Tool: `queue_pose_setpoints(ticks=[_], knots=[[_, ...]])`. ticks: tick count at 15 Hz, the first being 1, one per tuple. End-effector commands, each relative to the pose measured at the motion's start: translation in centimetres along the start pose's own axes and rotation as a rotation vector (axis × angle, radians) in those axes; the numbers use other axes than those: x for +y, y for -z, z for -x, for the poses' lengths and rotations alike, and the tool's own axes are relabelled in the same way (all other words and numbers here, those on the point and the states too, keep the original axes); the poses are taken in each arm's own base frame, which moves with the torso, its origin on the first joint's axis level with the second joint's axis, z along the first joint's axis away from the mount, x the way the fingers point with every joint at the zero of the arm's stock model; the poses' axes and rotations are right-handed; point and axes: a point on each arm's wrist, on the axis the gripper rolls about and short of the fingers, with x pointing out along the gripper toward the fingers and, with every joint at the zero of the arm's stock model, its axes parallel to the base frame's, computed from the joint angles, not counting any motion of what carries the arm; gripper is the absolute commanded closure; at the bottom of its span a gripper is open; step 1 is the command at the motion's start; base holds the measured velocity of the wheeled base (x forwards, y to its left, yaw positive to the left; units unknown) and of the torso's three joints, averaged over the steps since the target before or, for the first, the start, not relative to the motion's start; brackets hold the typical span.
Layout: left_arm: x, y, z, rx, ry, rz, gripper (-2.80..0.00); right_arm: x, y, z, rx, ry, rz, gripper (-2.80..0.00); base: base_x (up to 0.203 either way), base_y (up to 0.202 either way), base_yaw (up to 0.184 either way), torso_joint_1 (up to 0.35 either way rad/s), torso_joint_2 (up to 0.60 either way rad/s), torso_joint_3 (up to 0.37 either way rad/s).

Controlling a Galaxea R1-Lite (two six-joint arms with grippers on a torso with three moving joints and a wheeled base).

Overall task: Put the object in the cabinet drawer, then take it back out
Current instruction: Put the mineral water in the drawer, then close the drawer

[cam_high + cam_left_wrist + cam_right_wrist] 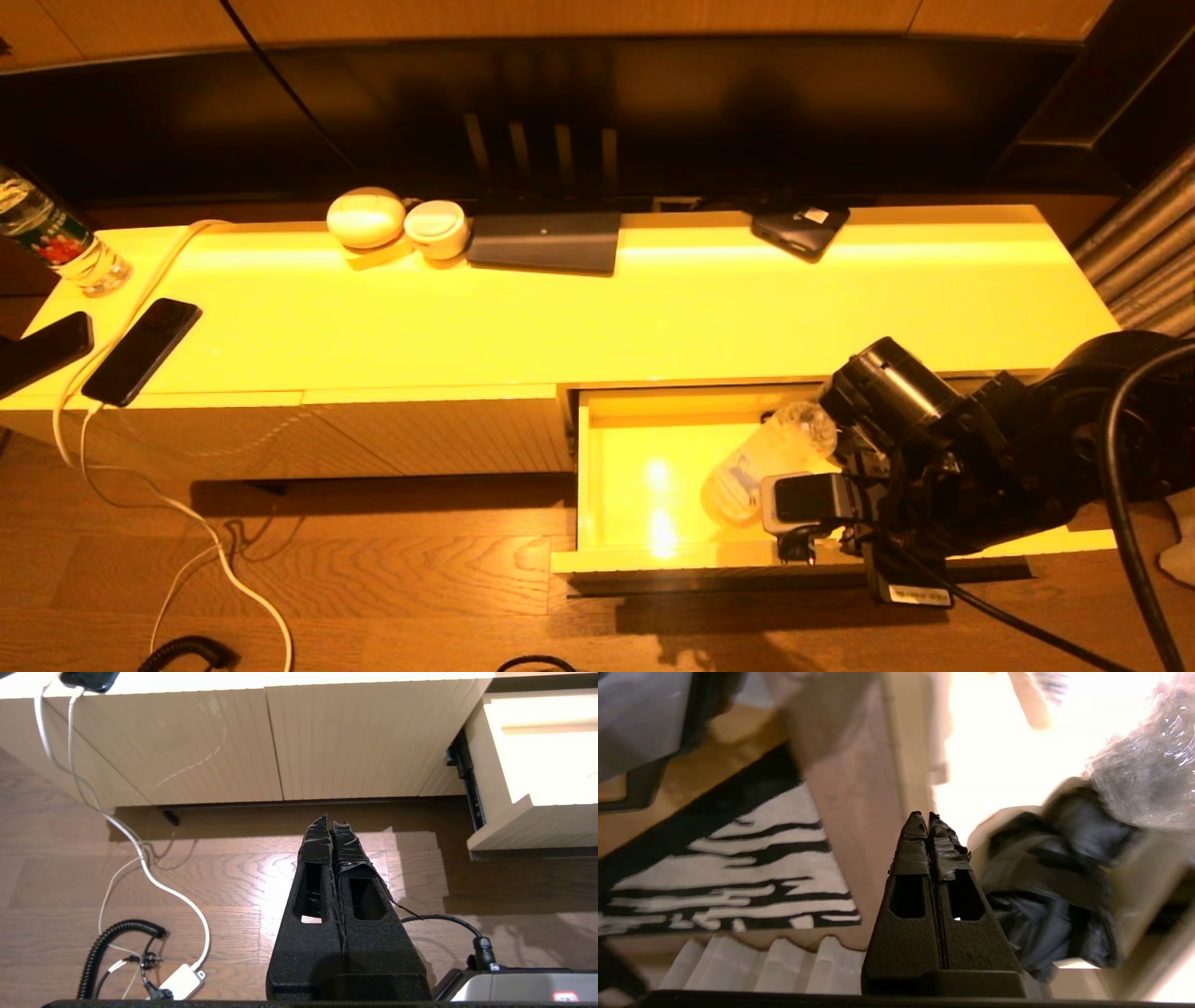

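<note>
Beside bottle [770, 457], right gripper [928, 821] closed, empty

On cabinet top [653, 299]: two phones [142, 350] at left edge, one w/ white cable [187, 523] trailing to wood floor; water bottle [56, 245] far left; two round white gadgets [366, 217], dark flat pad [545, 242], black device [799, 229] along back.

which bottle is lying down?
The bottle inside the open drawer, lying beside the right arm. The other bottle stands upright on the cabinet top's far left.
</note>
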Motion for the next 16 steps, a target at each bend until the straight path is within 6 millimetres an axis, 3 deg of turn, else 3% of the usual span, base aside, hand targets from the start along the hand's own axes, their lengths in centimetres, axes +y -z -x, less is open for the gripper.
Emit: queue_pose_setpoints(ticks=[1, 10, 13, 16], knots=[[0.0, 0.0, 0.0, 0.001, 0.0, 0.0, 0.0, -1.0, 0.3, 0.1, 0.005, 0.03, -0.025, 0.0, 0.0, 0.0, 0.0, 0.0, 0.0, 0.0], [0.0, 0.0, 0.0, 0.001, 0.0, 0.0, 0.0, -2.1, 1.4, 1.8, -0.023, 0.095, -0.135, 0.0, 0.0, 0.0, 0.0, 0.0, 0.0, 0.0], [0.0, 0.0, 0.0, 0.001, 0.0, 0.0, 0.0, -1.8, 2.2, 3.7, -0.06, 0.133, -0.222, 0.0, 0.0, 0.0, 0.0, 0.0, 0.0, 0.0], [0.0, 0.0, 0.0, 0.001, 0.0, 0.0, 0.0, 0.0, 3.8, 6.1, -0.1, 0.153, -0.311, 0.0, 0.0, 0.0, 0.0, 0.0, 0.0, 0.0]])
